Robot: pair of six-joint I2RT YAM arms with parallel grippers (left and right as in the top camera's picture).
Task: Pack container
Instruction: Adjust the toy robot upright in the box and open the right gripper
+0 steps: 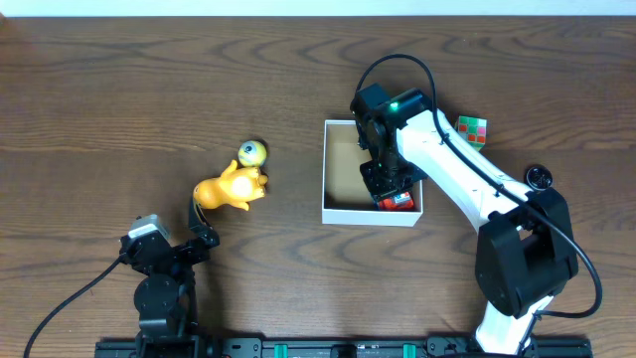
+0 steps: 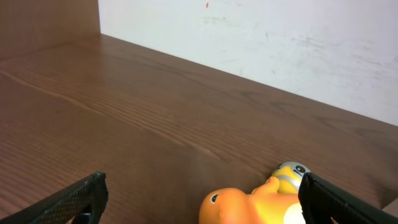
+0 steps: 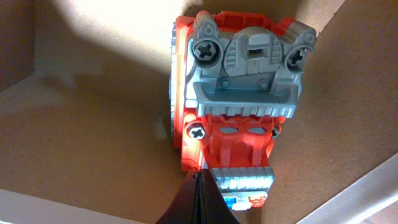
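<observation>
Overhead: dark wood table (image 1: 99,99), white wall (image 2: 280,37); left gripper (image 2: 202,183) spread, right gripper (image 3: 198,186) seemingly clenched inside container (image 1: 368,215).

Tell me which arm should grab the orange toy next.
Left. The left claw is open and faces the orange toy close by; the right claw is down in the box, shut empty just above the red toy.

From above, my right arm (image 1: 447,159) hides most of the red toy (image 1: 398,202) in the container (image 1: 358,215) and part of the colour cube (image 1: 473,129). My left wrist view's lower edge cuts off the orange toy (image 2: 245,205) and my left fingers (image 2: 68,202)
</observation>
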